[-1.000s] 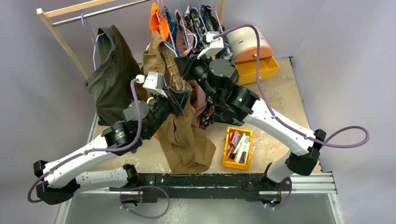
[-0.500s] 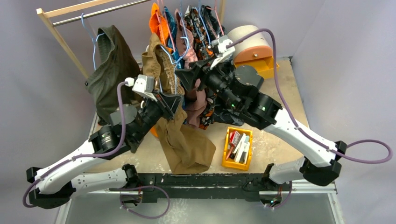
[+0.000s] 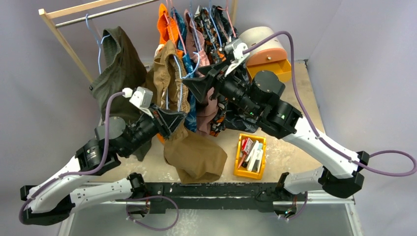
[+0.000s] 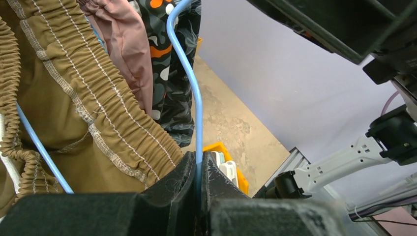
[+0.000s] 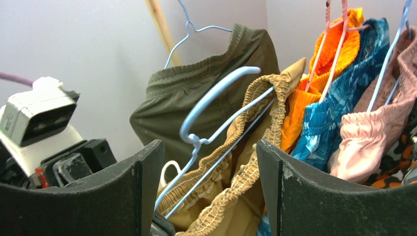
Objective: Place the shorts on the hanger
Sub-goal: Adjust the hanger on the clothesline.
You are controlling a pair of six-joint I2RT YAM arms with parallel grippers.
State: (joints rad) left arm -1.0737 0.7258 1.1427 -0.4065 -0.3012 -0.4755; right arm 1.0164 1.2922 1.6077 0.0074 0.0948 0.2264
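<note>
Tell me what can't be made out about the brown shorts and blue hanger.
- Left wrist view: thin light-blue wire hanger runs off the top edge; the shut left gripper hides its lower wire.
- Right wrist view: open right gripper covers the lower part of the gathered tan-brown cloth shorts.
- Top view: small yellow bin, contents too small to identify.

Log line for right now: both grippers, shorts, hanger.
left gripper: shut on hanger | right gripper: open | shorts: waistband on only one end of hanger, legs hanging down

No writing, label or number can be read anywhere.
</note>
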